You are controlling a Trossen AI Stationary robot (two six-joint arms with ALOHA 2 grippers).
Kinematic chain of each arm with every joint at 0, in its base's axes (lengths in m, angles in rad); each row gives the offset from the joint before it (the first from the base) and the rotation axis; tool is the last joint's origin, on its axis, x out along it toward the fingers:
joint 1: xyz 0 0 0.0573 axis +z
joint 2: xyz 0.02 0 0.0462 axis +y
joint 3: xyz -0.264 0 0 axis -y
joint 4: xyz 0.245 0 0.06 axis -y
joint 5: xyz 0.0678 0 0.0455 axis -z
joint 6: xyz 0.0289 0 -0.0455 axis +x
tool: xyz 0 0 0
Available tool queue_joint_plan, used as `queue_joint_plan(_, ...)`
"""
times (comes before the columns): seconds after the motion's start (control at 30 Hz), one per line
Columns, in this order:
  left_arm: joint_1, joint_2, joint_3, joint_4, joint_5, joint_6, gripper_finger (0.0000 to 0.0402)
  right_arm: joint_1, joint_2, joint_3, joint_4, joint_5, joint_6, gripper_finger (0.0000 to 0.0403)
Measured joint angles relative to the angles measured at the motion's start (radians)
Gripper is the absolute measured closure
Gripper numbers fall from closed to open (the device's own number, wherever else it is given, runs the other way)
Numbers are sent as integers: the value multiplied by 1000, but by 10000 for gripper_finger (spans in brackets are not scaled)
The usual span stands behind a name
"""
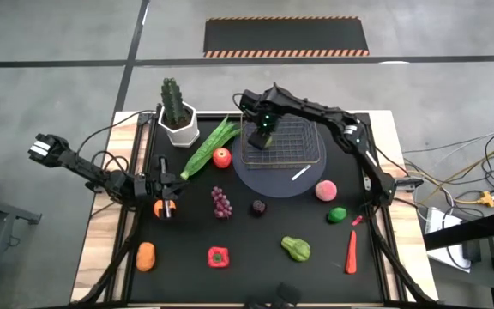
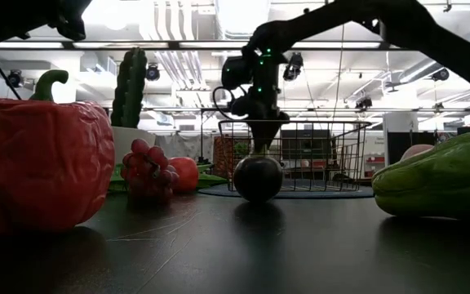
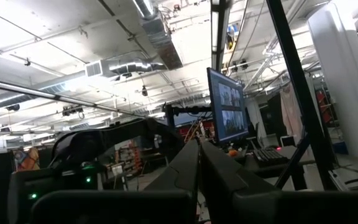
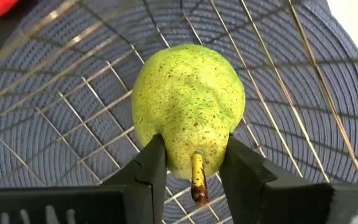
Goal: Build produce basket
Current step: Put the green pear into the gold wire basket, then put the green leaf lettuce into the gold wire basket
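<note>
The coppery wire basket (image 1: 303, 142) stands on a round grey disc (image 1: 273, 182) at the table's far side. My right gripper (image 1: 260, 137) reaches down into the basket's left part, shut on a green pear (image 4: 188, 99). The other produce lies spread over the black mat: a long leafy green (image 1: 208, 148), a red fruit (image 1: 221, 157), grapes (image 1: 221, 202), a dark plum (image 1: 257, 207) and a pink fruit (image 1: 325, 190). My left gripper (image 1: 167, 202) waits at the mat's left edge, its fingers (image 3: 188, 168) shut, right beside an orange fruit (image 1: 158, 208). My right gripper pinches the pear's narrow stem end (image 4: 194, 163) between its two fingers (image 4: 151, 165), coming from above and pointing down. The pear hangs wide end down over the basket's mesh floor (image 4: 73, 106). Whether it touches the floor I cannot tell.
A cactus in a white pot (image 1: 178, 120) stands at the far left corner. Nearer lie a red pepper (image 1: 218, 256), an orange vegetable (image 1: 147, 256), a green squash (image 1: 296, 249), a lime (image 1: 338, 215) and a red carrot (image 1: 351, 251). A white strip (image 1: 300, 173) lies on the disc.
</note>
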Motion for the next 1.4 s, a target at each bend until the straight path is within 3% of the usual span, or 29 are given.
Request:
queue_joint_plan(0.8, 0, 0, -2, -1, 0, 1, 402, 0, 26, 57, -13, 8, 8, 183)
queue_joint_plan(1.07, 0, 0, -2, -1, 0, 1, 402, 3, 9, 141, -124, 8, 28, 177)
queue_joint_plan(1.4, 0, 4, -3, -3, 0, 0, 402, 67, -141, 143, -245, 7, 40, 183)
